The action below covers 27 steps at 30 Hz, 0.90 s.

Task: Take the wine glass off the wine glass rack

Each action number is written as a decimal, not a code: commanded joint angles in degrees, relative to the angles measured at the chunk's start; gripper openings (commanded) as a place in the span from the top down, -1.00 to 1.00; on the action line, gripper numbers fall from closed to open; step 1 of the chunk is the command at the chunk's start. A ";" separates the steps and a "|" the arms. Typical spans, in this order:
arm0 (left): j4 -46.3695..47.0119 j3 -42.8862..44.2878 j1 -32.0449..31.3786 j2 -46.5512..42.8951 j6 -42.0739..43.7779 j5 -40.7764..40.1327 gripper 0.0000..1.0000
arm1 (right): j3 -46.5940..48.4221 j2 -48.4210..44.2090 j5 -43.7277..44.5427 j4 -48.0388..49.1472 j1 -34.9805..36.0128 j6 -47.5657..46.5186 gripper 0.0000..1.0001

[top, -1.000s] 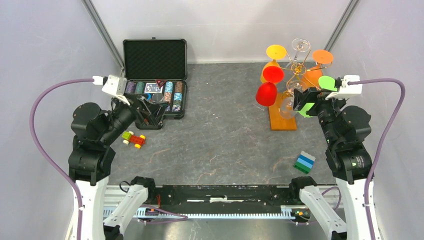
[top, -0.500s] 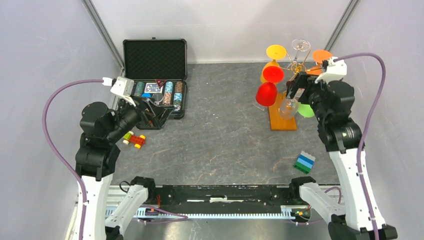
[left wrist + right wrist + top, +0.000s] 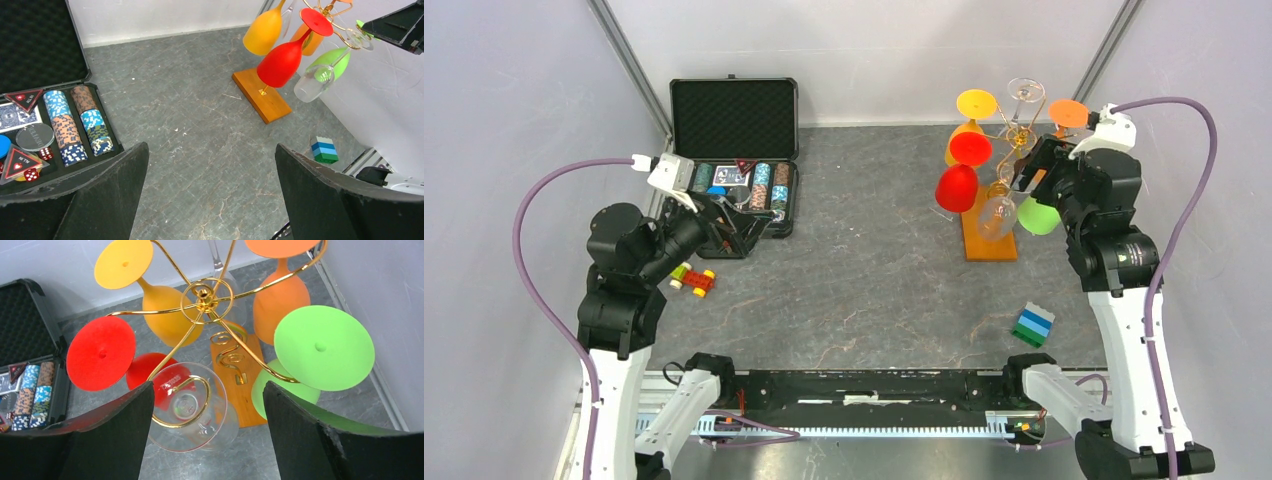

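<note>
Shows right gripper, jaws apart, now lowered to just above the wine glass rack and clear wine glass; left gripper, jaws apart, near chip case.

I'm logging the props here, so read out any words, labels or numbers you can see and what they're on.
"ALL IN": red triangular marker at the back of the chip case.
"ALL IN": second red triangle, nearer the left wrist camera.
Grey round disc: lettering too faint to read.
Clear wine glass: small print, too blurred to read.
</note>
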 commanded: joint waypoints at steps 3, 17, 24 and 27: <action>2.83 -0.90 -0.10 -0.18 -2.07 1.12 -1.00 | -0.71 -2.32 -2.13 1.96 -2.68 9.48 -0.69; 2.85 -1.34 -0.69 -0.38 -2.00 0.33 -1.00 | -13.97 -9.73 -10.66 12.75 -8.22 31.24 -0.67; 2.85 -1.69 -0.78 -0.81 -1.90 -0.02 -1.00 | -20.88 -12.65 -12.43 19.02 -9.00 37.59 -0.45; 2.85 -1.70 -0.87 -0.83 -1.81 -0.06 -1.00 | -21.50 -13.01 -12.33 19.95 -9.38 38.46 -0.33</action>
